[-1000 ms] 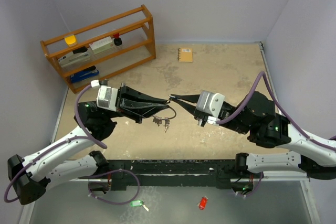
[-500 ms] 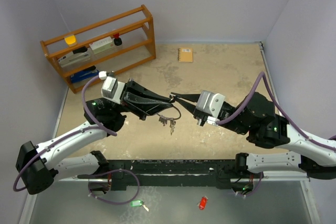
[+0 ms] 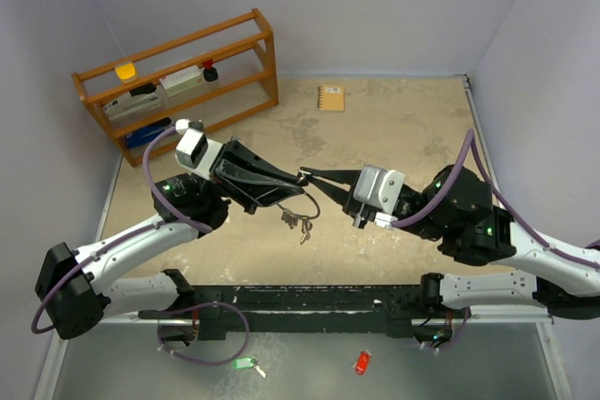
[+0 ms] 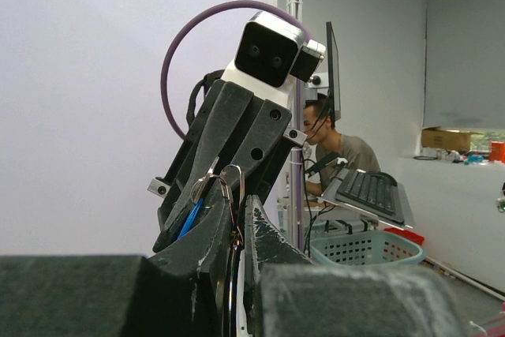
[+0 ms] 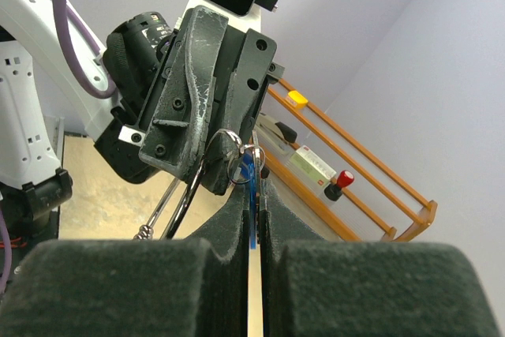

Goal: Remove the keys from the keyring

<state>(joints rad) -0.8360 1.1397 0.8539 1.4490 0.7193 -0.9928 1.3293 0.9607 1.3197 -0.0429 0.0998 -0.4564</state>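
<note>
Top external: left gripper [image 3: 294,181] and right gripper [image 3: 308,173] tip to tip above mid-table [image 3: 394,128], left reaching in from 9 o'clock, right from 3 o'clock. Left gripper jaws clamped shut on keyring [image 3: 307,201] wire. Right gripper jaws clamped shut on blue-tagged key [image 5: 251,170], clearest in right wrist view. Bunch of silver keys [image 3: 297,222] dangling on the ring at 6 o'clock from the pinch point. Likely step: working blue-tagged key round the ring coil and off. To do it well: hold left grip rigid, feed key along the wire toward the split end, no straight yank apart, no twisting the ring out of shape, watch dangling bunch for snagging.
</note>
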